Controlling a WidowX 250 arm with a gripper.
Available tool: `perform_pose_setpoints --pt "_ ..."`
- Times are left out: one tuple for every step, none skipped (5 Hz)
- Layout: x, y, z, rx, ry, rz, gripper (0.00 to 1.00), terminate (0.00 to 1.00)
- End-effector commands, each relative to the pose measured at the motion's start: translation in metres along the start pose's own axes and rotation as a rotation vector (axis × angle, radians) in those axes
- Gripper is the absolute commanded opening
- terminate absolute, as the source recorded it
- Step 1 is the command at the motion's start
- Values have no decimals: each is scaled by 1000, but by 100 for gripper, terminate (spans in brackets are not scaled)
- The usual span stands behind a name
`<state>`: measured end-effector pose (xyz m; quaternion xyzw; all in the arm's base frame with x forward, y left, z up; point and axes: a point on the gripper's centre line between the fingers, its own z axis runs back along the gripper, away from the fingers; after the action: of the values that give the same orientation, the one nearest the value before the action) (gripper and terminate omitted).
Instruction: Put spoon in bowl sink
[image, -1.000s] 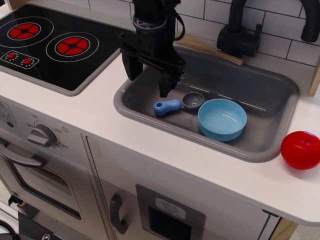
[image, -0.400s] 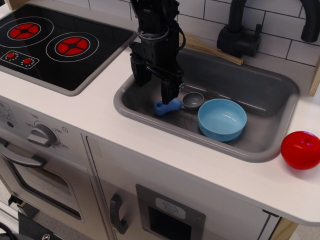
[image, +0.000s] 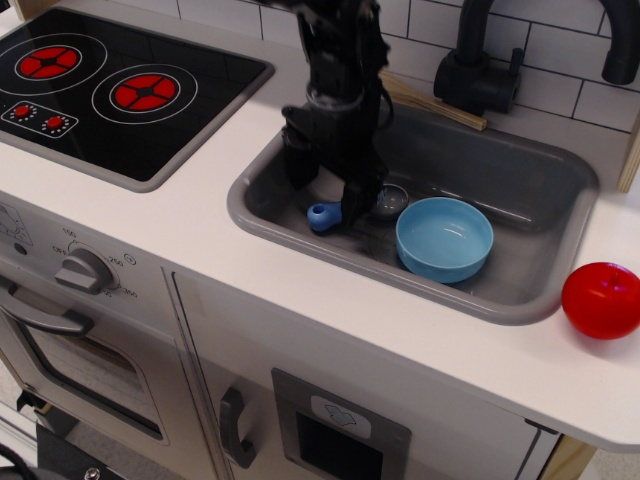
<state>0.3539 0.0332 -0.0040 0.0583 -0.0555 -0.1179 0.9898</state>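
Dropping lower since earlier, gripper (image: 335, 195) spread, straddling spoon (image: 326, 214) handle in sink (image: 520, 180); closing next, then lifting toward bowl (image: 444, 238).

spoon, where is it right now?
The spoon lies on the floor of the sink, left of the bowl, with the gripper lowered over its blue handle; it is not in the bowl yet.

My black arm reached straight down from above, wrist vertical, and my gripper (image: 328, 196) hung low with its two fingers spread apart, one on each side.
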Motion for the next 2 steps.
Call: perform_pose_setpoints --pt "14 -2 -4 -4 -11 28 100 0" --pt "15 -3 -7 6 -6 20 0 0"
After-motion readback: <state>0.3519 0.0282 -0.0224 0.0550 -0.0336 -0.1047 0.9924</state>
